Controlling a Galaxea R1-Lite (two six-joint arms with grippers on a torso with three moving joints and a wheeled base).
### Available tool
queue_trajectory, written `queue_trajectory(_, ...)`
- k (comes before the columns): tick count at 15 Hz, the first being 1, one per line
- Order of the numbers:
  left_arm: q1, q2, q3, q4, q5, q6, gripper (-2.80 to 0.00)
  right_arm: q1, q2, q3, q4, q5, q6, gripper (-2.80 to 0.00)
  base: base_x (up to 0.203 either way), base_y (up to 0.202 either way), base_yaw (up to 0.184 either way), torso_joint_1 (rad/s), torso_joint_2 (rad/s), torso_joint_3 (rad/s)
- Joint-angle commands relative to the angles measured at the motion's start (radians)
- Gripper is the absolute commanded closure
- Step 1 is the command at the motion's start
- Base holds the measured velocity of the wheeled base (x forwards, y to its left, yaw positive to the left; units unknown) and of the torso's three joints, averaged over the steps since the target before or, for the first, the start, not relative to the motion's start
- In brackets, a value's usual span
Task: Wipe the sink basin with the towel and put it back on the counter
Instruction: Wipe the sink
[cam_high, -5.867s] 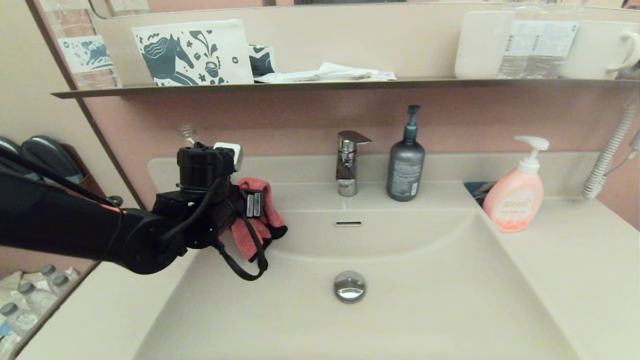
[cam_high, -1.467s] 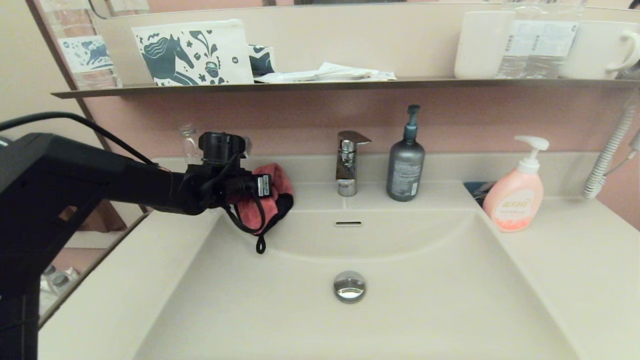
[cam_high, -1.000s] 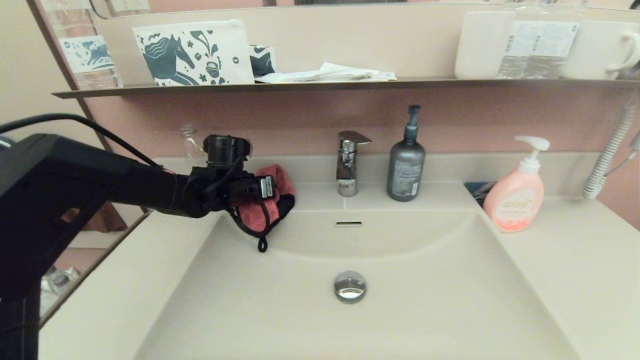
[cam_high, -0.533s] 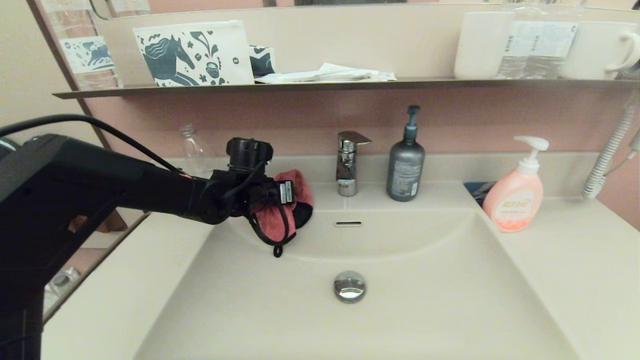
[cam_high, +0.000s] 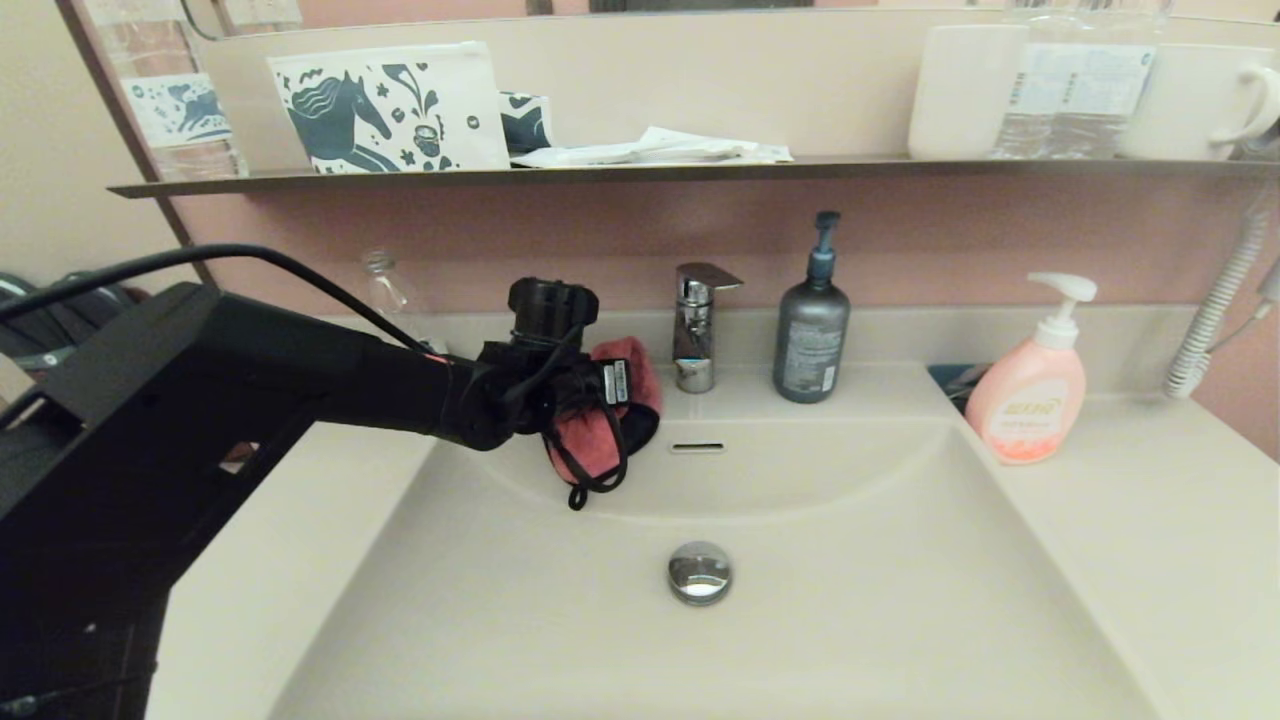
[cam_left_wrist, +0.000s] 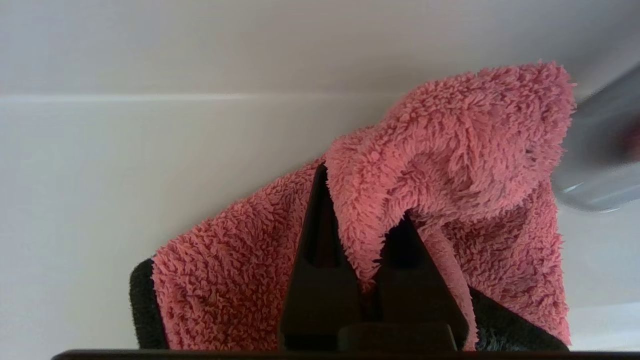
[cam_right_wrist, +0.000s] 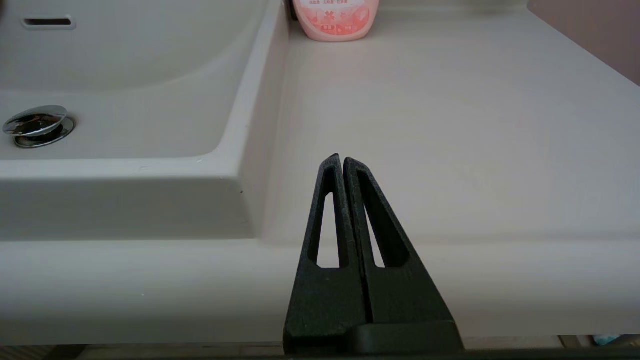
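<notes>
Towel (cam_high: 600, 440) pinched in left gripper (cam_left_wrist: 357, 220) fingers, seemingly against sink basin (cam_high: 800, 480) back wall; right's closed

The towel (cam_high: 598, 440) is coral pink with a thin black trim, and the sink basin (cam_high: 850, 620) and bench (cam_high: 1150, 520) share one beige-cream tone. The left claw (cam_left_wrist: 364, 280) is matte black. A white pouch (cam_high: 390, 105) bears a dark teal horse pattern, beside a grey pump bottle (cam_high: 811, 340) and a peach-pink one (cam_high: 1030, 395).
</notes>
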Motion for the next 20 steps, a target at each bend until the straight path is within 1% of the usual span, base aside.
queue_trajectory(1,-0.017,0.044,-0.056,0.015,0.004,-0.003,0.0,0.0,0.002,0.0,0.0,0.0,-0.001,0.0,0.0,0.0,0.0,0.0,0.0,0.0)
queue_trajectory(4,-0.041,0.063,-0.13,0.067,0.009,-0.026,0.0,0.0,0.002,0.0,0.0,0.0,-0.001,0.0,0.0,0.0,0.0,0.0,0.0,0.0)
queue_trajectory(8,-0.07,0.076,-0.2,0.134,0.041,-0.072,0.0,0.0,0.002,0.0,0.0,0.0,0.0,0.0,0.0,0.0,0.0,0.0,0.0,0.0)
queue_trajectory(10,-0.077,0.08,-0.232,0.161,0.048,-0.08,0.0,0.0,0.002,0.0,0.0,0.0,-0.001,0.0,0.0,0.0,0.0,0.0,0.0,0.0)
queue_trajectory(12,-0.087,0.092,-0.263,0.178,0.075,-0.087,0.0,0.0,0.002,0.0,0.0,0.0,-0.001,0.0,0.0,0.0,0.0,0.0,0.0,0.0)
queue_trajectory(16,-0.091,0.092,-0.267,0.183,0.08,-0.094,0.0,0.0,0.002,0.0,0.0,0.0,-0.001,0.0,0.0,0.0,0.0,0.0,0.0,0.0)
queue_trajectory(18,-0.071,0.083,-0.245,0.185,0.079,-0.092,0.0,0.0,0.002,0.0,0.0,0.0,-0.001,0.0,0.0,0.0,0.0,0.0,0.0,0.0)
queue_trajectory(20,-0.037,0.05,-0.189,0.191,0.071,-0.085,0.0,0.0,0.002,0.0,0.0,0.0,-0.001,0.0,0.0,0.0,0.0,0.0,0.0,0.0)
